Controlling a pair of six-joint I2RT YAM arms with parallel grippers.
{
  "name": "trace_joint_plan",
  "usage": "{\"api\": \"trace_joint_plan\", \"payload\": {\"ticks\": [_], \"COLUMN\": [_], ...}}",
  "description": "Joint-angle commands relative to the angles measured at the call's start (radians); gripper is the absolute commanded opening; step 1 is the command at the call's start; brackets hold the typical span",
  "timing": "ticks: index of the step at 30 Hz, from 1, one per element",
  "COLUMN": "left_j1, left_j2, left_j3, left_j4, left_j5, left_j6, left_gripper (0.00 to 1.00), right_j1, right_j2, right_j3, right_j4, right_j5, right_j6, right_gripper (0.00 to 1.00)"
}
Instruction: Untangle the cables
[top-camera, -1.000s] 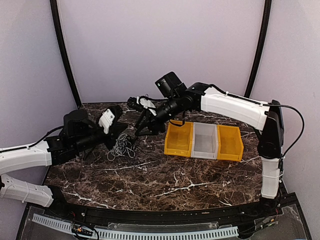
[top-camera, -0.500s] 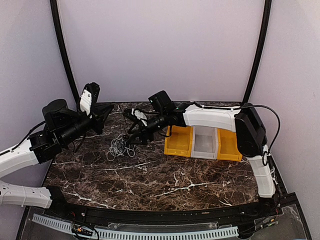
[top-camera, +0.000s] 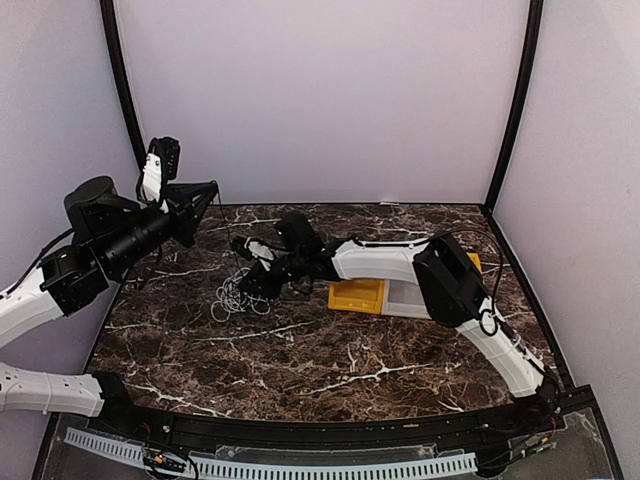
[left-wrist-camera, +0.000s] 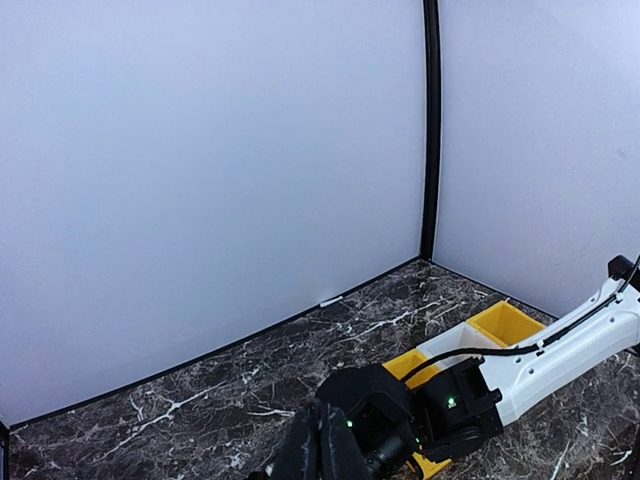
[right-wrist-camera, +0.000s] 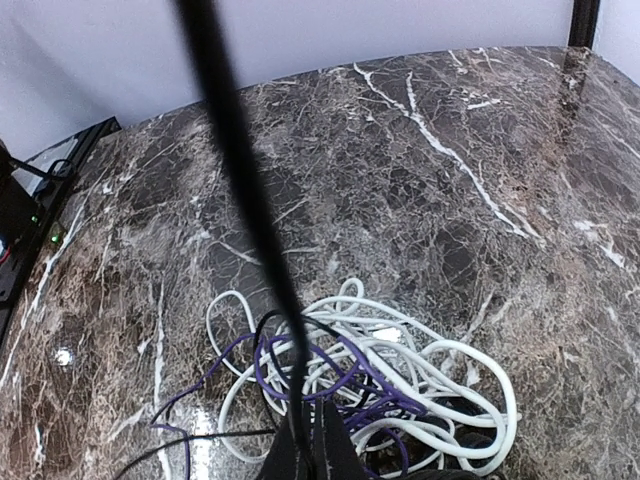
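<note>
Right wrist view shows my right pincer (right-wrist-camera: 312, 448) pinched tight on a thin black cord (right-wrist-camera: 245, 200) rising from the heap of white and purple cables (right-wrist-camera: 420, 375) on the dark marble tabletop (right-wrist-camera: 450, 150) just ahead, nearer it than my raised left pincer (top-camera: 207, 194), whose hold I cannot make out

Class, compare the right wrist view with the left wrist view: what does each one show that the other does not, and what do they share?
Only the right wrist view shows the tangled clump of white, purple and black cables and a thin black cable running taut from the right gripper to the frame's top edge. Only the left wrist view shows the yellow plastic bins and the right arm's white link. Both show the dark marble table and the pale wall.
</note>
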Motion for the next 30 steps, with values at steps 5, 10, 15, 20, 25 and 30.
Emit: {"api": "trace_joint_plan", "payload": {"ticks": [5, 10, 15, 20, 25, 30], "left_j1": [-0.006, -0.006, -0.006, -0.006, -0.006, -0.005], "left_j2": [0.036, 0.110, 0.209, 0.201, 0.181, 0.228], "left_j3": [0.278, 0.570, 0.830, 0.834, 0.821, 0.927], "left_j4": [-0.053, -0.090, -0.170, -0.137, -0.105, -0.196], "left_j5": [-0.026, -0.025, -0.026, -0.041, -0.058, -0.060], "left_j6": [0.025, 0.056, 0.084, 0.070, 0.058, 0.079], "left_gripper": [0.00, 0.00, 0.00, 0.00, 0.00, 0.00], "right_j1": [0.004, 0.004, 0.006, 0.006, 0.005, 0.004], "right_j2": [0.018, 0.023, 0.018, 0.000, -0.048, -0.105], "right_j3": [0.008, -0.004, -0.014, -0.047, -0.112, -0.120], "right_j4": [0.053, 0.051, 0.050, 0.043, 0.052, 0.004], "right_j5": [0.054, 0.059, 0.061, 0.072, 0.074, 0.033], "right_j6": [0.080, 0.091, 0.096, 0.080, 0.064, 0.030], "right_gripper": [0.09, 0.17, 0.19, 0.21, 0.23, 0.32]}}
